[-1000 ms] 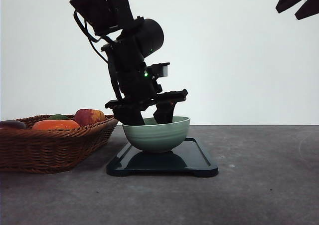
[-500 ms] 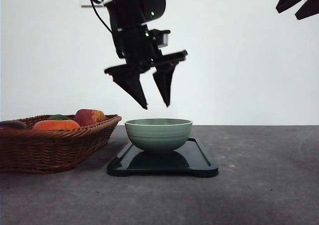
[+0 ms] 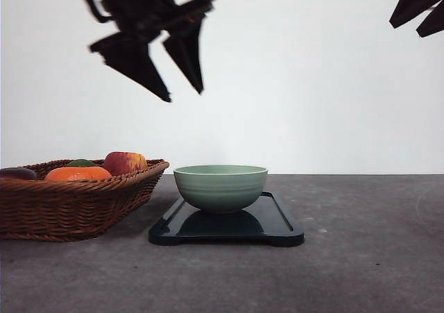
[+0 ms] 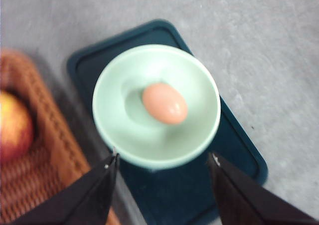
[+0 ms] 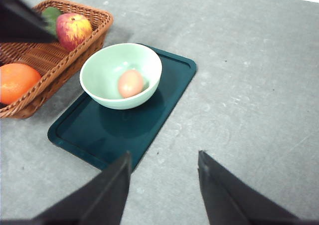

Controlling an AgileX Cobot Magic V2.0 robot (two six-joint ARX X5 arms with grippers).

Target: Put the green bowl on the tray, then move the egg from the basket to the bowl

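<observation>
The green bowl [image 3: 220, 187] stands upright on the dark tray [image 3: 277, 224], beside the wicker basket [image 3: 76, 205]. Inside the bowl [image 4: 124, 135] lies a tan egg [image 4: 165, 103], which also appears as the egg [image 5: 130, 83] in the right wrist view. My left gripper [image 3: 184, 96] hangs high above the bowl and slightly left of it, open and holding nothing. My right gripper [image 3: 423, 20] is at the top right corner, its fingers apart and empty. In the right wrist view the bowl [image 5: 107, 64] sits on the tray [image 5: 159, 120] next to the basket [image 5: 75, 50].
The basket holds an apple [image 3: 124, 162], an orange [image 3: 78, 173] and a green fruit [image 3: 81, 163]. A dark fruit [image 3: 15, 173] lies at its left end. Grey tabletop [image 3: 361, 257] spreads right of the tray.
My left gripper rose out of the bowl and moved up and to the left, open. The bowl settled level on the tray with the egg in it.
</observation>
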